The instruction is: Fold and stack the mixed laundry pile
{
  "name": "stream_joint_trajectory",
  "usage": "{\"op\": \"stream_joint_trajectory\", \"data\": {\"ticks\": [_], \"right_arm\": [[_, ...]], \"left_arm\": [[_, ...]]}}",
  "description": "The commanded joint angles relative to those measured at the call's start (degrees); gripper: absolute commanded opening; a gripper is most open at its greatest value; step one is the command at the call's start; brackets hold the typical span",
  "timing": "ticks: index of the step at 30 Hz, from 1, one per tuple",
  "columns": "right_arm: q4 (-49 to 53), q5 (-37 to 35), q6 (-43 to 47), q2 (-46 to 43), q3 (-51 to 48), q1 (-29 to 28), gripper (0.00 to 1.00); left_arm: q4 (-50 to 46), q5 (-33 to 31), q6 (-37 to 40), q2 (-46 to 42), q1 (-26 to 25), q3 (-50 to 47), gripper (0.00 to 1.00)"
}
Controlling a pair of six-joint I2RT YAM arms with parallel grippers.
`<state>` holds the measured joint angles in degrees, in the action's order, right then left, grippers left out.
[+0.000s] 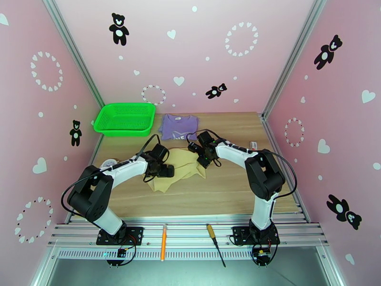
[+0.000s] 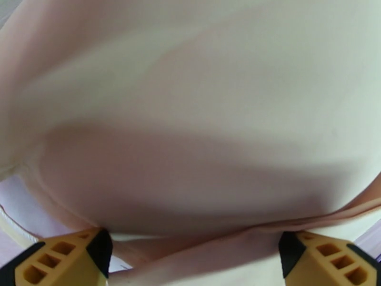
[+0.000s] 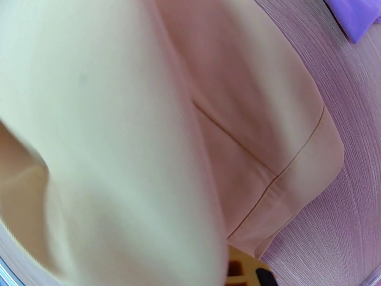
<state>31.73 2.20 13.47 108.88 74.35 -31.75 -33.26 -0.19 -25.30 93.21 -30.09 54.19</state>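
Pink-walled booth with black bear and white heart stickers; pale wooden tabletop.

Left gripper: jaws spread fully wide, low over the small tan-beige cloth garment at frame centre. In the left wrist view its yellow, black-tipped fingertips sit in the bottom corners, with cloth bulging between and beyond them. It grips nothing.

Right gripper: closed at the garment's upper right edge. In the right wrist view the cloth is heaped against the lens and blurred at left. It covers the fingers except a yellow sliver at the bottom edge. The cloth looks pinched, but the contact itself is hidden.

The tan garment is smooth and matte with an irregular outline and a stitched hem line. The lavender-purple shirt with pale print lies flat at upper centre, just beyond the tan one. The rectangular green plastic mesh basket sits at the table's upper left.
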Motion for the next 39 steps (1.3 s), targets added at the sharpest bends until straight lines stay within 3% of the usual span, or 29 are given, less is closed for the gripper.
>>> {"op": "stream_joint_trajectory", "data": {"ticks": [1,5,9,15,20,23,25,26,28,29,30,39], "right_arm": [[0.5,0.4,-0.7,-2.3,0.1,0.4,0.00],[0.8,0.3,-0.8,-2.3,0.0,0.7,0.00],[0.9,0.4,-0.8,-2.5,0.1,0.8,0.00],[1.2,0.4,-0.8,-2.5,0.5,0.9,0.00],[1.3,0.2,-0.9,-2.6,0.4,0.9,0.00],[1.4,0.2,-0.9,-2.7,0.5,0.9,0.00],[1.5,0.1,-0.9,-2.8,0.5,0.9,0.00],[1.6,0.1,-0.9,-2.7,0.5,0.9,0.00],[1.7,0.2,-0.8,-2.9,0.5,0.9,0.00],[1.8,0.2,-0.8,-2.8,0.5,0.8,0.00],[1.8,0.2,-0.8,-2.8,0.5,0.9,0.00],[1.9,0.1,-0.7,-2.9,0.6,1.1,0.00]], "left_arm": [[2.3,2.7,-1.2,-1.5,0.2,-1.4,0.98],[4.0,6.4,-2.8,-2.0,0.2,-4.2,0.82],[3.1,5.8,-3.9,-6.2,0.3,-7.1,0.62],[-1.8,3.1,-4.3,-13.1,0.3,-9.0,0.55],[-3.5,2.8,-4.8,-16.4,0.2,-8.8,0.27],[-3.9,3.0,-4.8,-17.2,0.2,-9.6,0.24],[-3.8,2.4,-4.7,-17.1,0.2,-10.3,0.25],[-3.9,1.6,-4.7,-16.8,0.2,-10.3,0.33],[-4.5,-1.0,-4.7,-16.3,0.2,-10.0,0.80],[-4.6,-1.5,-4.7,-16.0,0.2,-9.6,0.93],[-4.6,-0.9,-4.4,-15.7,0.3,-9.2,0.99],[-7.7,9.1,-0.2,-9.4,1.5,-4.5,0.99]]}}
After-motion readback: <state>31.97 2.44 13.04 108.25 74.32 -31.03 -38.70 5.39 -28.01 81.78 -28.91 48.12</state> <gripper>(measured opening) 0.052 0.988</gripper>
